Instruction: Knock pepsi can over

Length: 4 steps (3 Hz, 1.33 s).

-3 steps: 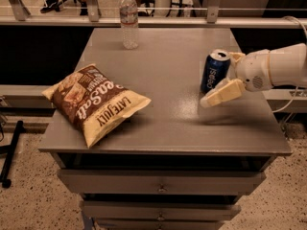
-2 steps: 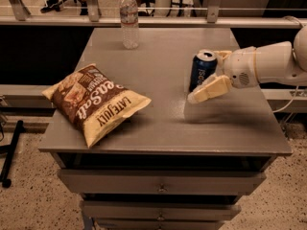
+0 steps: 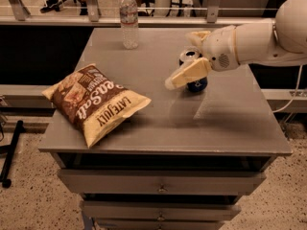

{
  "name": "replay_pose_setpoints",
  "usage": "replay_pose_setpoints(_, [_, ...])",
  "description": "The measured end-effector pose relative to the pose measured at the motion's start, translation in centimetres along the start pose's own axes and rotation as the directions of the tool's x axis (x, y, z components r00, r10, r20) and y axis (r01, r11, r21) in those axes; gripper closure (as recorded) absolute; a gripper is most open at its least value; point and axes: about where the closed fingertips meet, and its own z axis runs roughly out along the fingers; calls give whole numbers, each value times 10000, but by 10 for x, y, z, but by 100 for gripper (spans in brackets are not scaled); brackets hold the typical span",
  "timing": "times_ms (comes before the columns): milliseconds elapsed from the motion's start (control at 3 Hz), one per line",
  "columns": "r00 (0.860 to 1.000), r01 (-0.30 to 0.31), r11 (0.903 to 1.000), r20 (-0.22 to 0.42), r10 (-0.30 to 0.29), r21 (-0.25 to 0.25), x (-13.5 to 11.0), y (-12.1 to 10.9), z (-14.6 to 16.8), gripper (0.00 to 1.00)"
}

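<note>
The pepsi can is dark blue with a silver top. It stands right of centre on the grey table, leaning to the left. Only its top and bottom show. My gripper reaches in from the right at the end of the white arm. Its near cream finger lies across the front of the can and hides its middle. The far finger shows just behind the can. The fingers stand apart with the can between them.
A brown chips bag lies on the left half of the table. A clear water bottle stands at the back edge. A railing runs behind the table. Drawers sit below the front edge.
The gripper has swept left across the table, pushing the can with it. The can stood upright near the right side before; now it leans nearer the middle.
</note>
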Motion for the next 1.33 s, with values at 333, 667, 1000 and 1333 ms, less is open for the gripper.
replay_pose_setpoints(333, [9991,-413,9973,-9,414,-599,-13,22,3,0])
replay_pose_setpoints(667, [9955,-942,9896,-188,927,-1086,-10,36,10,0])
replay_pose_setpoints(1000, [9926,-1193,9881,-360,1163,-966,-2,32,7,0])
replay_pose_setpoints(1333, [9938,-1091,9925,-293,1076,-553,-1,15,-4,0])
